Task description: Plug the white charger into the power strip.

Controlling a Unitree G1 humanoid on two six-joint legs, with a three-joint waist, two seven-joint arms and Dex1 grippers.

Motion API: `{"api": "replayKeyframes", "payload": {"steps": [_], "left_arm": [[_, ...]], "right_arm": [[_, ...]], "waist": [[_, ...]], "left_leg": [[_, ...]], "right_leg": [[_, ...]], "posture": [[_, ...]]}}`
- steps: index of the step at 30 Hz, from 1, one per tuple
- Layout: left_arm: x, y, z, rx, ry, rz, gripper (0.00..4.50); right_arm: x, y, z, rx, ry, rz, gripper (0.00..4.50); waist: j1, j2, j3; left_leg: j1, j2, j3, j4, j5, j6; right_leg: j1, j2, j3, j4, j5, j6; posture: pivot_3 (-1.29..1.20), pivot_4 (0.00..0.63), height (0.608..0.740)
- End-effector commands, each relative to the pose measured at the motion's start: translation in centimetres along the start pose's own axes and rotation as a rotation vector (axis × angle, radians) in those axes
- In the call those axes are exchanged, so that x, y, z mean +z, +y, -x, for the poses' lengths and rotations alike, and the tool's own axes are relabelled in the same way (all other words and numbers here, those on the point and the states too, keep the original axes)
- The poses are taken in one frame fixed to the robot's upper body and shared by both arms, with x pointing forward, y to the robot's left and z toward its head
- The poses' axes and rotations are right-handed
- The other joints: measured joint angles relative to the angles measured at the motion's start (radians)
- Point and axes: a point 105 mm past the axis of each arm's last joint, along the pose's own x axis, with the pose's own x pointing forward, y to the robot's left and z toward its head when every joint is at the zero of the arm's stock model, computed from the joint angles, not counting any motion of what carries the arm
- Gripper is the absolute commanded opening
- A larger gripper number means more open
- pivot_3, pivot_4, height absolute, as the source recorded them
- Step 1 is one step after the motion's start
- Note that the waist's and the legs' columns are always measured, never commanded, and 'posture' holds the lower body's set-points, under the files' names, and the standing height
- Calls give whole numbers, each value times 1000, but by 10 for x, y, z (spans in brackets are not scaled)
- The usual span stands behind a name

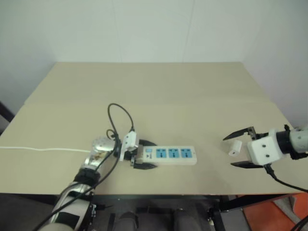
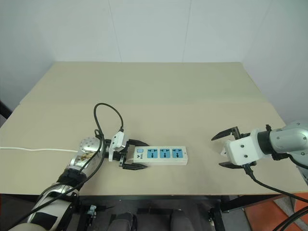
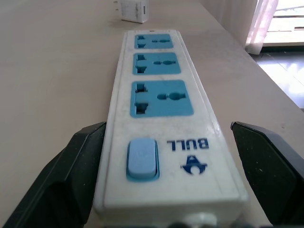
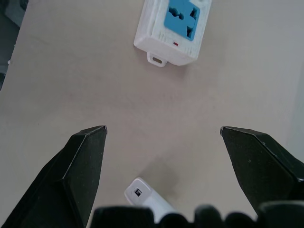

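Power strip (image 1: pixel 169 155) lies flat on the tan table (image 1: pixel 159 96) at lower centre of the left eye view, its long axis running left to right across the frame, blue socket panels facing up. Its switch end points toward frame left and sits between the spread fingers of the left gripper (image 1: pixel 142 154), which stands wide; one finger looks to be against the strip's side in the left wrist view, the other clear of it. A thin white cord (image 1: pixel 43 149) runs off the left edge, cut off there. White charger (image 1: pixel 234 147) rests on the table toward the right, between the wide-apart black fingers of the right gripper (image 1: pixel 235 150), not gripped. Which way its prongs point is hard to make out; the right wrist view cuts off most of it.
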Motion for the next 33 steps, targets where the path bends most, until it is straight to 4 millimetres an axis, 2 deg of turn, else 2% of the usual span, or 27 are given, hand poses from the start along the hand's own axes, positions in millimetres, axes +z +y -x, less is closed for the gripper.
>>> {"api": "replayKeyframes", "payload": {"steps": [1, 6, 13, 18, 26, 33], "left_arm": [[-8, 3, -1, 25, 6, -12, 4457], [-11, 3, -11, 15, -11, -8, 4457], [-23, -10, -18, -58, 25, -6, 4457], [-29, -18, -19, -109, 35, 19, 3332], [-28, -18, -21, -99, 25, 11, 3313], [-29, -16, -21, -93, 44, 23, 3313]], "right_arm": [[6, -9, 8, -31, -4, 20, 4500], [8, -10, 8, -37, -10, 18, 4500], [15, -14, 10, -49, -36, 6, 4500], [15, -14, 10, -45, -37, 2, 4500], [14, -15, 8, -34, -42, 1, 4500], [0, -7, 4, 36, 6, 52, 4500]], "waist": [[0, 0, 0], [10, 4, -2], [14, 10, -6], [14, 13, -8], [14, 14, -8], [13, 14, -9]], "left_leg": [[0, 0, 0, 0, 0, 0], [2, 0, 0, 1, 0, 0], [1, 0, 0, 1, 0, 0], [2, -1, 0, 1, 0, 0], [2, -1, 0, 1, 0, 0], [2, -1, 0, 1, 0, 0]], "right_leg": [[0, 0, 0, 0, 0, 0], [2, 0, 0, 0, -1, 2], [2, 0, 0, 0, -2, 4], [3, 0, 0, 0, -3, 6], [3, 0, 0, 0, -3, 6], [3, 0, 0, -1, -3, 6]], "posture": [[0, 150, 740], [0, 150, 740], [0, 150, 740], [0, 150, 740], [0, 150, 740], [0, 150, 740]]}}
